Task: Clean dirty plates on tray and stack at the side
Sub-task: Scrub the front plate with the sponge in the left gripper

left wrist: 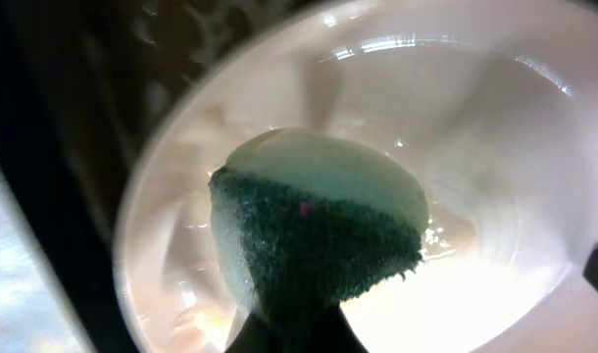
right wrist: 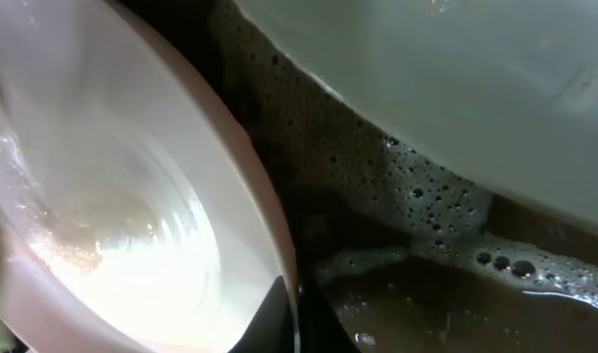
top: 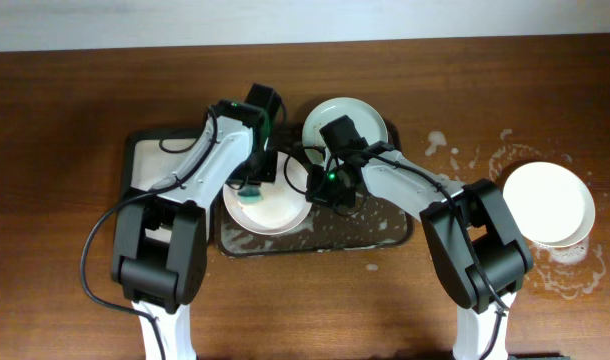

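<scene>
My left gripper clamped on sponge in white plate; right gripper pinches its rim; blue-green plate near.

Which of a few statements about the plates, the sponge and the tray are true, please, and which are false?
1. The left gripper holds a sponge over a white plate. True.
2. The pale green plate lies off the tray, at far right. False: it is at the tray's far edge; a second white plate lies at far right.
3. Suds lie on the tray. True.
4. The sponge is bright yellow. False: it is dark green with a pale layer.
</scene>
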`<state>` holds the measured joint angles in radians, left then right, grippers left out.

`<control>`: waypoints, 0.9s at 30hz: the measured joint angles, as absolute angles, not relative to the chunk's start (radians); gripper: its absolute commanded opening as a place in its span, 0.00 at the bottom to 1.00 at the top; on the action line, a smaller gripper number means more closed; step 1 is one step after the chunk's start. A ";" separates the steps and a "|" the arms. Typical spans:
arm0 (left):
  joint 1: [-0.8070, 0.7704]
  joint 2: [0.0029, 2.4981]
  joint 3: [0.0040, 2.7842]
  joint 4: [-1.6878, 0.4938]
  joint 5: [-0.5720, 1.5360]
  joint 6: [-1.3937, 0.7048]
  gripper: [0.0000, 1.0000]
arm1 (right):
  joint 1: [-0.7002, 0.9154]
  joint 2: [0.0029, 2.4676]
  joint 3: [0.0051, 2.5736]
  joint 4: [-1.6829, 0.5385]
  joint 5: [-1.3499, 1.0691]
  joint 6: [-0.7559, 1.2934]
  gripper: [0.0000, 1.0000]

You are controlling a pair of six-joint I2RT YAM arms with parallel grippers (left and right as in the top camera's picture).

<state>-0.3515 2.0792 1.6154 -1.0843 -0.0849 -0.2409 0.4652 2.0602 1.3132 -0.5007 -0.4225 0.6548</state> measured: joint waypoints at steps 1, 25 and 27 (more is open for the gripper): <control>-0.355 2.077 1.575 -1.050 -0.075 -0.237 0.01 | 0.465 2.060 1.314 -0.501 -0.422 0.654 0.04; -0.383 1.923 1.522 -0.857 -0.392 -0.353 0.01 | 0.465 2.062 1.318 -0.501 -0.435 0.651 0.04; -0.383 1.919 1.523 -0.878 -0.279 -0.270 0.01 | 0.465 2.062 1.318 -0.501 -0.435 0.651 0.04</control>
<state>-0.3828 1.9186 1.5234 -0.8783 -0.2787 -0.2703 0.4652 2.0621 1.3182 -0.5011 -0.4347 0.6510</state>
